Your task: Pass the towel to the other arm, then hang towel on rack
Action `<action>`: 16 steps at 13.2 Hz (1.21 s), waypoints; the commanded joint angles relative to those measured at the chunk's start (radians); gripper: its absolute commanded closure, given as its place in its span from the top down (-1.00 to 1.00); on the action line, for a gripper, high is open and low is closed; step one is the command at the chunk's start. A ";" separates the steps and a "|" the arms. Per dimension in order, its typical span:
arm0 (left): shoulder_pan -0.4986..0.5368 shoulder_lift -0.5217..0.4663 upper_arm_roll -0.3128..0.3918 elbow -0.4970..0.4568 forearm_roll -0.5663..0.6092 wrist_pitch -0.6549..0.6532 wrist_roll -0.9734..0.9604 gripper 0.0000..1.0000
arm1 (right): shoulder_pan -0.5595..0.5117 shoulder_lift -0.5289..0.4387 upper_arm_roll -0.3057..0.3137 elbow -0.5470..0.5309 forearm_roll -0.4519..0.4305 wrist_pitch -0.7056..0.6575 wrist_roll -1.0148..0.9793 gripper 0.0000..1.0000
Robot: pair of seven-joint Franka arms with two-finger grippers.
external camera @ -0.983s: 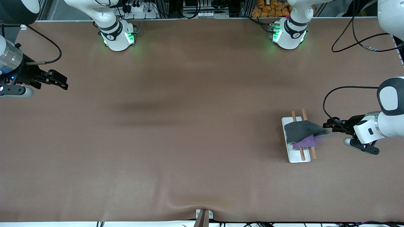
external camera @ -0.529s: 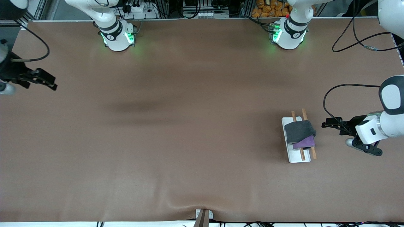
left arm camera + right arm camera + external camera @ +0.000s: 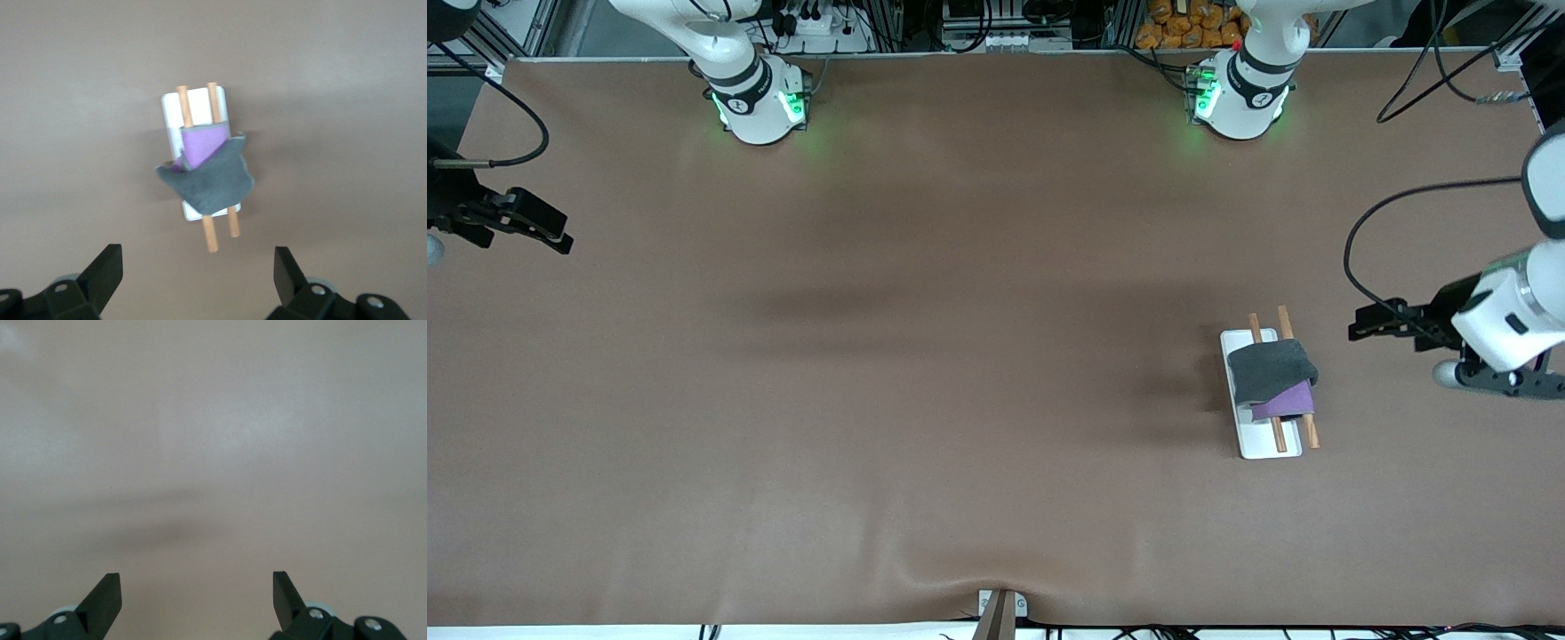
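Note:
The dark grey towel (image 3: 1271,370) with its purple reverse (image 3: 1286,402) hangs over the two wooden rods of the white rack (image 3: 1261,437) toward the left arm's end of the table. It also shows in the left wrist view (image 3: 212,175) on the rack (image 3: 175,107). My left gripper (image 3: 1360,326) is open and empty, in the air beside the rack, apart from the towel; its own view shows it too (image 3: 199,267). My right gripper (image 3: 551,233) is open and empty at the right arm's end of the table, seen also in its own view (image 3: 197,590).
The brown table cover (image 3: 960,356) has a small fold at the edge nearest the front camera. A small white clamp (image 3: 1001,606) sits at that edge. Black cables (image 3: 1369,249) loop from the left arm. The two arm bases (image 3: 760,102) stand along the top.
My left gripper let go of the towel and drew back from the rack and upward. The towel's loose corner dropped onto the rods. My right gripper moved farther toward its end of the table.

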 commanded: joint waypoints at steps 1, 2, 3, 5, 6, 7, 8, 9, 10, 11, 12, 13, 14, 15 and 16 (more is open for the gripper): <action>-0.059 -0.060 -0.002 0.004 0.124 -0.053 -0.062 1.00 | 0.050 0.022 0.011 0.060 -0.015 -0.029 0.018 1.00; -0.068 -0.068 0.000 0.031 0.117 -0.108 -0.062 1.00 | 0.054 0.024 0.011 0.062 -0.012 -0.031 0.020 1.00; -0.068 -0.068 -0.005 0.051 0.111 -0.158 -0.062 1.00 | 0.051 0.024 0.009 0.062 -0.007 -0.031 0.020 1.00; -0.068 -0.071 -0.008 0.081 0.104 -0.218 -0.059 1.00 | 0.052 0.024 0.009 0.060 -0.013 -0.041 0.018 1.00; -0.066 -0.086 -0.016 0.082 0.100 -0.243 -0.067 1.00 | 0.058 0.024 0.011 0.063 -0.021 -0.061 0.020 1.00; -0.069 -0.117 -0.025 0.070 0.103 -0.242 -0.073 1.00 | 0.055 0.024 0.011 0.073 -0.020 -0.063 0.018 1.00; -0.076 -0.134 -0.020 0.055 0.095 -0.225 -0.078 1.00 | 0.052 0.024 0.009 0.079 -0.018 -0.063 0.018 1.00; -0.076 -0.145 -0.019 0.035 0.097 -0.200 -0.087 1.00 | 0.047 0.024 0.009 0.080 -0.019 -0.063 0.018 1.00; -0.076 -0.174 -0.019 -0.005 0.095 -0.187 -0.100 1.00 | 0.043 0.022 0.008 0.082 -0.018 -0.064 0.020 1.00; -0.074 -0.216 -0.019 -0.063 0.095 -0.148 -0.107 1.00 | 0.046 0.022 0.008 0.080 -0.018 -0.066 0.020 1.00; -0.076 -0.253 -0.016 -0.109 0.095 -0.125 -0.108 1.00 | 0.046 0.021 0.008 0.082 -0.018 -0.086 0.020 1.00; -0.074 -0.269 -0.008 -0.125 0.094 -0.124 -0.111 1.00 | 0.046 0.020 0.008 0.083 -0.019 -0.095 0.020 1.00; -0.070 -0.289 -0.005 -0.140 0.092 -0.124 -0.117 1.00 | 0.047 0.020 0.008 0.083 -0.019 -0.095 0.021 1.00; -0.063 -0.316 -0.005 -0.172 0.077 -0.119 -0.117 1.00 | 0.046 0.020 0.008 0.083 -0.019 -0.095 0.021 1.00; -0.062 -0.341 -0.002 -0.198 0.058 -0.117 -0.119 1.00 | 0.046 0.020 0.006 0.083 -0.019 -0.095 0.020 1.00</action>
